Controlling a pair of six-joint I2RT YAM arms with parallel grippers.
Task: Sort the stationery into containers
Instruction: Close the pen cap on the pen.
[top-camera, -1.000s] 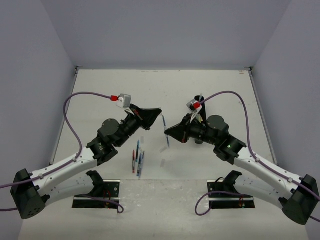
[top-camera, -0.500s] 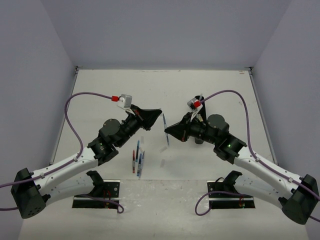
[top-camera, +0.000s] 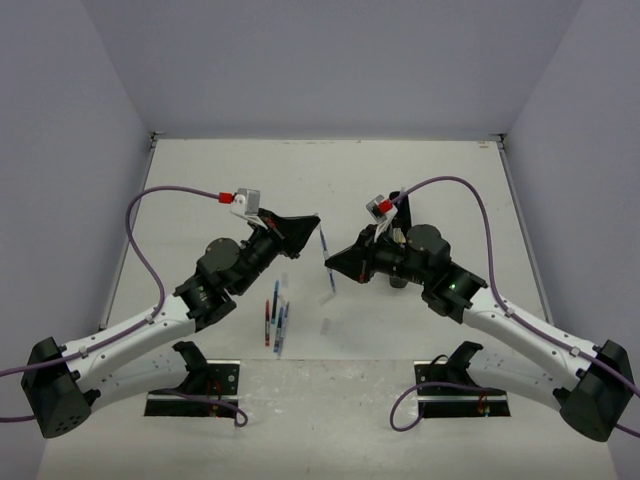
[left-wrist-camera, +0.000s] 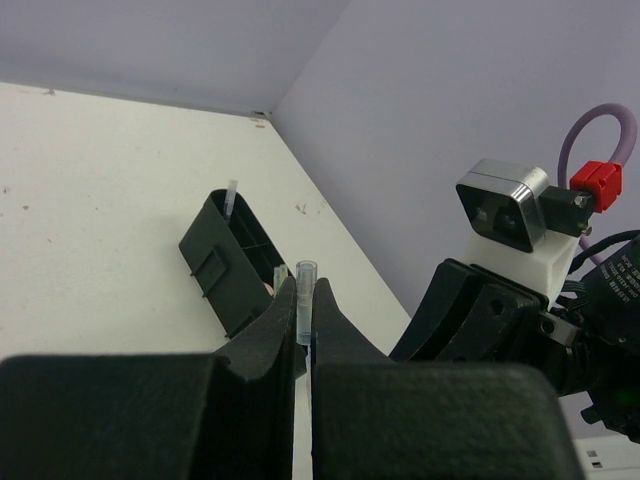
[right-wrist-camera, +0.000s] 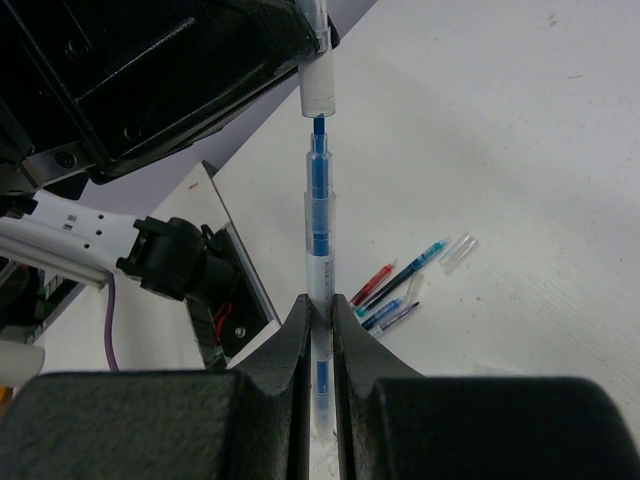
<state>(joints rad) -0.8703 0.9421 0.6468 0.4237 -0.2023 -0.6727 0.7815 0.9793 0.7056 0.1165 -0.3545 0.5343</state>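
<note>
Here, two robot arms meet above the middle of a white counter (top-camera: 230, 180). The left hand (left-wrist-camera: 305, 312) is pinched narrow on a clear pen cap (left-wrist-camera: 305, 285), which sticks out past its fingertips. The right hand (right-wrist-camera: 320, 305) is clamped on a blue pen (right-wrist-camera: 318, 235) with a see-through barrel; the pen's lower end shows past the fingers. In the right wrist view the pen's blue tip meets the end of the cap, but whether it has gone inside cannot be told. From above, the pen is only a thin slanted line between the two hands, and the cap is too small to pick out.

The black organiser tray (left-wrist-camera: 228, 268) shows clearly only in the left wrist view. It sits on the counter beyond the fingers, with dividers inside and one pale stick (left-wrist-camera: 230, 195) poking from its far end; its tilt is hard to judge. From above it is partly hidden behind the right arm.

A cluster of pens (top-camera: 276, 316), red, blue, teal and dark, lies on the counter by the left arm, well apart from the tray. A loose clear cap (right-wrist-camera: 458, 252) lies just beside them. Any lettering on the pens is too small to read.
</note>
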